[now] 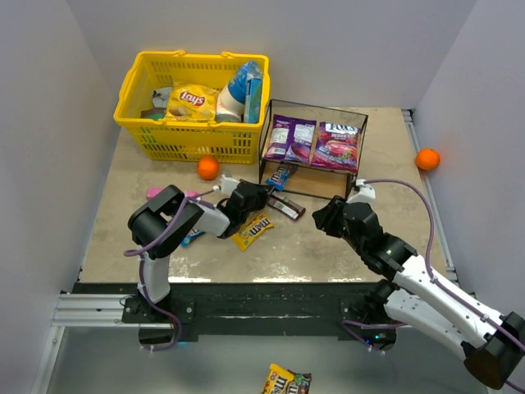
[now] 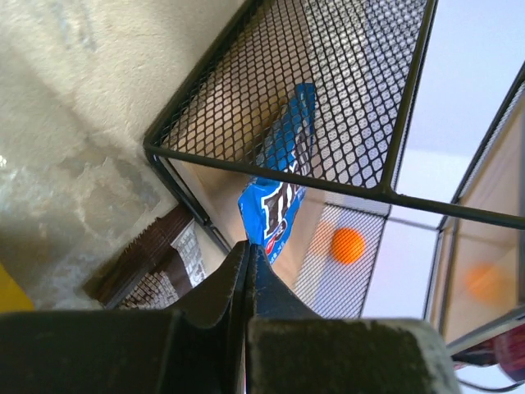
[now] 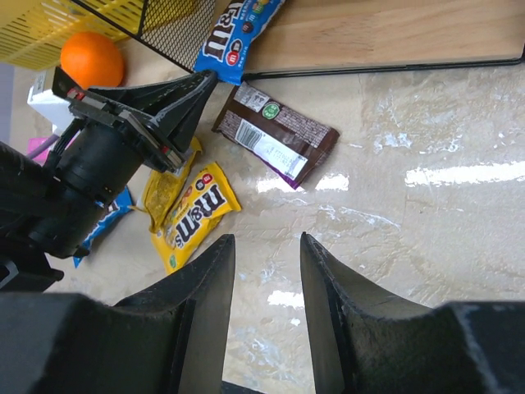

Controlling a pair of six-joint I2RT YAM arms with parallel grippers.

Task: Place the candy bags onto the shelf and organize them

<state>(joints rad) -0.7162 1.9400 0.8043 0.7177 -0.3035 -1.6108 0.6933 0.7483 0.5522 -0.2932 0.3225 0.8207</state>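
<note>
The shelf [image 1: 358, 116] stands at the back centre with two purple candy bags [image 1: 289, 138] [image 1: 337, 144] on its top board. A blue packet [image 1: 279, 175] [image 2: 283, 164] [image 3: 234, 33] lies half on the lower board [image 3: 394, 33]. My left gripper [image 1: 264, 190] [image 2: 248, 246] is shut on its near end. On the table before the shelf lie a brown packet [image 1: 287, 207] [image 3: 279, 135] and a yellow packet [image 1: 254, 230] [image 3: 193, 213]. My right gripper [image 1: 321, 217] [image 3: 267, 242] hovers open over bare table, right of them, holding nothing.
A yellow basket [image 1: 131, 90] with a Lays bag and other items sits at the back left. One orange ball [image 1: 208, 167] lies by it, another [image 1: 427, 158] at the right edge. A pink pack [image 1: 156, 193] and a blue packet [image 1: 193, 236] lie under the left arm.
</note>
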